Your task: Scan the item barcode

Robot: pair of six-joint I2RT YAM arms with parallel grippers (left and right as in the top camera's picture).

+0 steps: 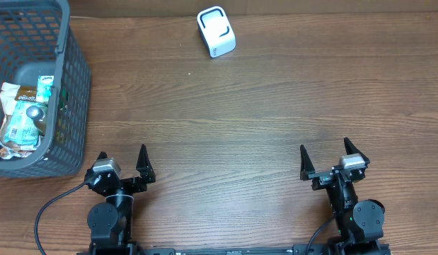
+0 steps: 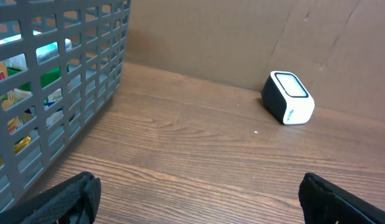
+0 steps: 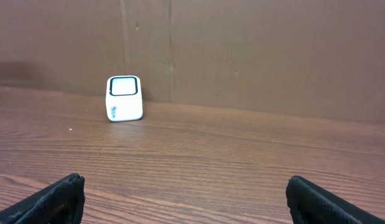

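At the far left a grey basket (image 1: 76,85) holds several packets (image 1: 22,122), piled on its floor. The topmost, a pale green one, lies flat with its long axis running from the far side towards the robot. Its barcode cannot be made out.

The left gripper (image 1: 122,152) sits at the near edge of the wooden table (image 1: 240,113). Its jaws are spread wide and hold nothing.

The white scanner (image 1: 216,32) stands at the far edge, well apart from both arms. Its dark-rimmed window faces up. Its length runs from far-left to near-right.

The right gripper (image 1: 325,146) is likewise wide open and holds nothing.
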